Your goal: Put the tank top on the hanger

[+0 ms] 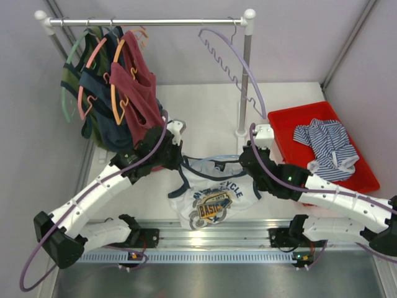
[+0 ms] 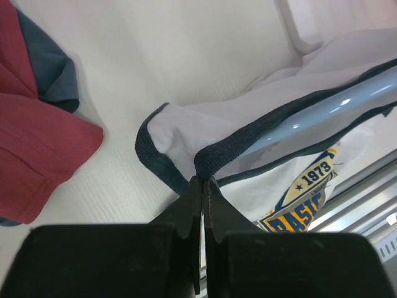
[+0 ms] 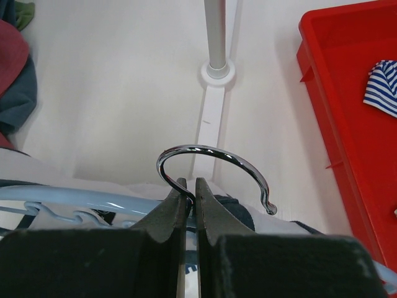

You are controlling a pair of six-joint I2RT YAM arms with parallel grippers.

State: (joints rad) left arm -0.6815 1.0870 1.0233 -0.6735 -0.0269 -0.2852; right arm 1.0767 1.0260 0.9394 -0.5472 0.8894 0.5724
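Observation:
The white tank top [image 1: 208, 200] hangs above the table between my arms, its blue-yellow graphic facing up. The light-blue hanger [image 1: 218, 159] lies at its top edge. In the left wrist view one hanger arm [image 2: 329, 110] runs inside the shirt [image 2: 205, 124]. My left gripper [image 1: 175, 162] is shut on the shirt's navy trim [image 2: 203, 179] at the left shoulder. My right gripper [image 1: 245, 160] is shut on the stem of the hanger's metal hook [image 3: 211, 152], with the blue arm [image 3: 74, 202] running left of the jaws [image 3: 191, 186].
A clothes rack [image 1: 149, 22] stands at the back, with a maroon top [image 1: 139, 93] and other garments at its left and a lilac hanger [image 1: 232, 68] at its right. Its post foot [image 3: 217, 71] is just beyond my right gripper. A red tray [image 1: 338, 118] holds a striped garment [image 1: 325, 146].

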